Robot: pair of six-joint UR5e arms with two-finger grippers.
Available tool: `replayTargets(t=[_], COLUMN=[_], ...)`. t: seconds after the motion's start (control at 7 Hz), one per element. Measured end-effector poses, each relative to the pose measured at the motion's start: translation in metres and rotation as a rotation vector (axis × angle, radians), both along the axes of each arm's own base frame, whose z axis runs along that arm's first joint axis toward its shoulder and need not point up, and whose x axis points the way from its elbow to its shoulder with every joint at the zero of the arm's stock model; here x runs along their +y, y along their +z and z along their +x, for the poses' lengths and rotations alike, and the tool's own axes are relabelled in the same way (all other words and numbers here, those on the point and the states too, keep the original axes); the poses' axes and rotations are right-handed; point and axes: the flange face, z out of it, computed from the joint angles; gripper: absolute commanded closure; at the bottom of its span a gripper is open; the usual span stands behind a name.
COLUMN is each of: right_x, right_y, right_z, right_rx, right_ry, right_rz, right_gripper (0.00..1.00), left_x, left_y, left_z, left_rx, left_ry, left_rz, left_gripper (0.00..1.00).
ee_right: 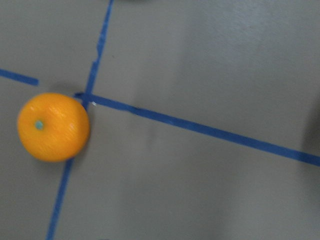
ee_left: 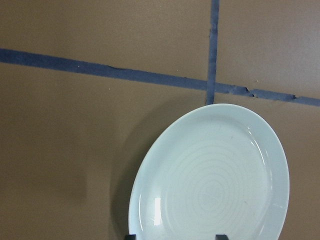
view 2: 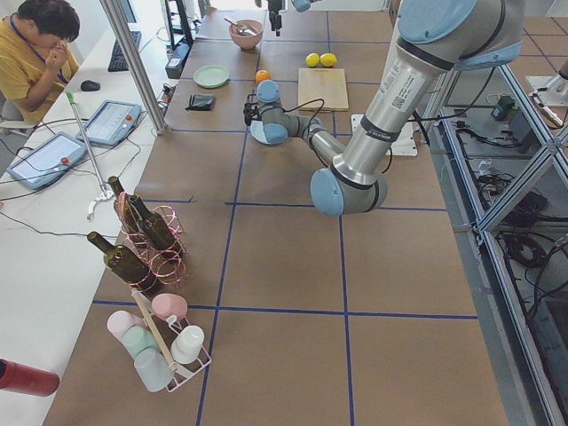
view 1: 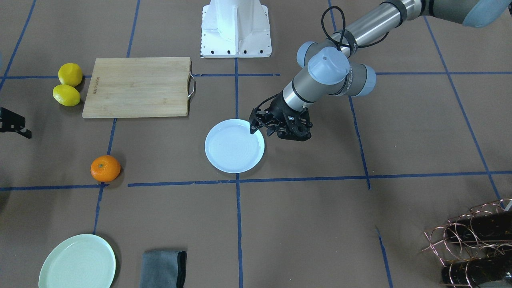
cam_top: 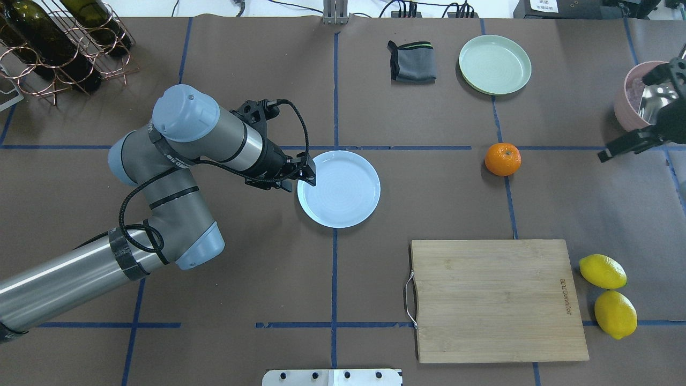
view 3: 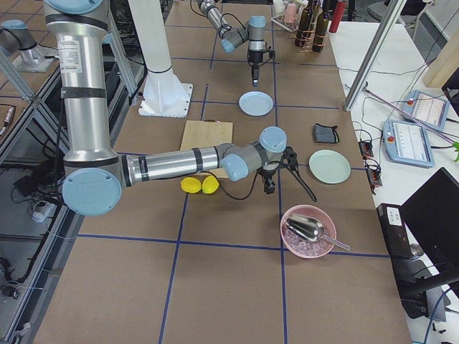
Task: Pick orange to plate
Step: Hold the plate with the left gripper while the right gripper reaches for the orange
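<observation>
The orange [cam_top: 502, 159] rests on the brown table by a blue tape crossing, far to the right of the pale blue-white plate [cam_top: 338, 188], which lies empty near the table's middle. My left gripper [cam_top: 305, 174] hovers at the plate's left rim and is open: the left wrist view shows its two fingertips wide apart over the plate [ee_left: 210, 180]. My right gripper [cam_top: 638, 142] is at the view's right edge, well to the right of the orange; it is open. The right wrist view shows the orange [ee_right: 53, 126] at left, with no fingers in view.
A wooden cutting board [cam_top: 496, 300] with two lemons [cam_top: 602, 271] beside it lies at the near right. A mint-green plate [cam_top: 494, 64] and grey cloth [cam_top: 411, 61] sit at the far side. A pink bowl [cam_top: 640, 102] stands far right, a bottle rack [cam_top: 53, 43] far left.
</observation>
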Motion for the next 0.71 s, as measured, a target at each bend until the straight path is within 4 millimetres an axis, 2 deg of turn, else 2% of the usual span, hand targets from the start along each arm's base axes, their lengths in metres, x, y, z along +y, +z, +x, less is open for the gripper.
replayTargets(t=[0.29,0.43,0.57,0.71], right_x=[-0.012,-0.015,-0.017,-0.016], right_y=[-0.057,-0.077,-0.091,-0.091], right_z=[-0.085,-0.115,-0.136,-0.146], right_rx=[0.023,0.032,0.041,0.058], right_ry=[0.07,0.123,0.184,0.218], right_rz=[-0.003,-0.019,-0.035,-0.037], right_gripper=[0.0,0.0,0.0,0.0], left_x=[0.001,0.003,0.005,0.005], left_y=[0.0,0.002,0.002,0.003], left_z=[-0.004,-0.007,-0.009,-0.011], left_rx=[0.004,0.006,0.007,0.008], left_ry=[-0.003,-0.004,-0.005,-0.006], left_rz=[-0.001,-0.001,-0.001,-0.001], left_gripper=[0.38,0.37,0.37,0.36])
